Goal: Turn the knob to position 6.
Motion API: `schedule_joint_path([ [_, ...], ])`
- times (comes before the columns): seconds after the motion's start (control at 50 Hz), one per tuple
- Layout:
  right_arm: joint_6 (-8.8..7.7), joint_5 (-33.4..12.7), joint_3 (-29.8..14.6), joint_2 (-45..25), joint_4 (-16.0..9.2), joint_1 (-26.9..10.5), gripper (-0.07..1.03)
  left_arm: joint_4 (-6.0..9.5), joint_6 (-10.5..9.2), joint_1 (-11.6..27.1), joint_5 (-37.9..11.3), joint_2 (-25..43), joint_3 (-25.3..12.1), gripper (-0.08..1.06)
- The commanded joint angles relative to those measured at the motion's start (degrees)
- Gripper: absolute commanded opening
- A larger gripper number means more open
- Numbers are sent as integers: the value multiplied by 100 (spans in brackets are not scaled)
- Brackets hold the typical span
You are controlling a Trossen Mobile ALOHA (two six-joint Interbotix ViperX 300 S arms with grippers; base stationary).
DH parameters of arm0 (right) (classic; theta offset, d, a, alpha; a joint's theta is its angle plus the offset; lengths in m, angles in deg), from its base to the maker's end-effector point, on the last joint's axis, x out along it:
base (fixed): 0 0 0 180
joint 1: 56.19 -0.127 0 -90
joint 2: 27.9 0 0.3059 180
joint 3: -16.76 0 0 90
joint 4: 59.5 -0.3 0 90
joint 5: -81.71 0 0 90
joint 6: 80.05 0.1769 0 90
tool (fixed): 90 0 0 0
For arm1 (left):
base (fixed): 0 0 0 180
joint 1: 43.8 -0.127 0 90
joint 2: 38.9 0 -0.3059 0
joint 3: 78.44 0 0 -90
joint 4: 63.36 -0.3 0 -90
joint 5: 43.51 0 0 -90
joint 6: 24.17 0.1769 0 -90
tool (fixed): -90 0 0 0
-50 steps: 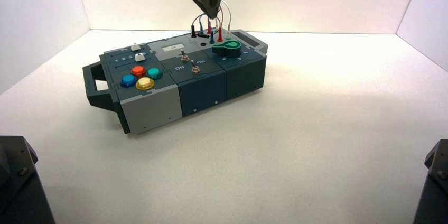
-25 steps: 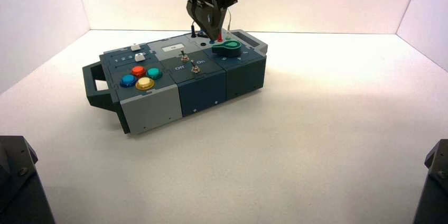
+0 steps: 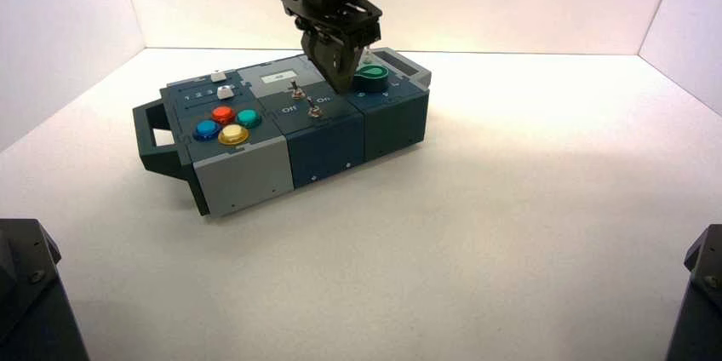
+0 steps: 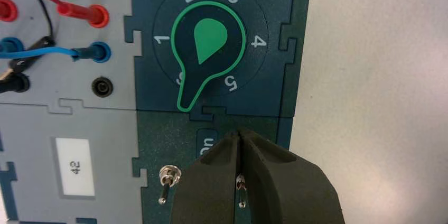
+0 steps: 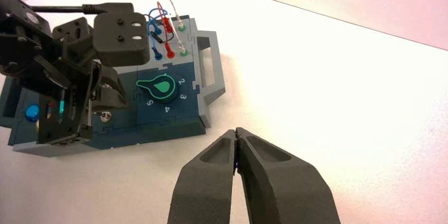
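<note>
Knob (image 4: 205, 60) glossy green teardrop; left tool (image 4: 239, 145) closed nearby.

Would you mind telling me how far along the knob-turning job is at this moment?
Nothing looks turned yet. In the left wrist view the green knob has its pointer between the 1 and the 5, over a partly hidden numeral that cannot be read. In hand: the left claw, shut, hangs beside the knob without gripping it. Left: confirm the position, turning if needed. The right claw waits shut, away from the box.
</note>
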Motion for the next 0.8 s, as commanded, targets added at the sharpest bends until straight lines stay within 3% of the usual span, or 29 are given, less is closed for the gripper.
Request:
schedule_joint_path([
  [0.02,26,44,-167,18,-18,26,-2,-35,35,26,53,-70,-202,-3],
  [0.44,35,53,-176,-9,-18,26,-2,-97,105,18,9,149,-501,-3],
  [0.8,26,62,-176,-26,-9,26,-2,-141,141,-79,9,272,-545,-3],
])
